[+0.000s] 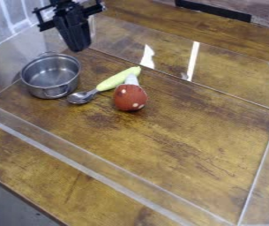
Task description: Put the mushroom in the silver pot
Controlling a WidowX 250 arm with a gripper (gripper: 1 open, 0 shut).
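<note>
No text, label, brand or number can be read anywhere.
</note>
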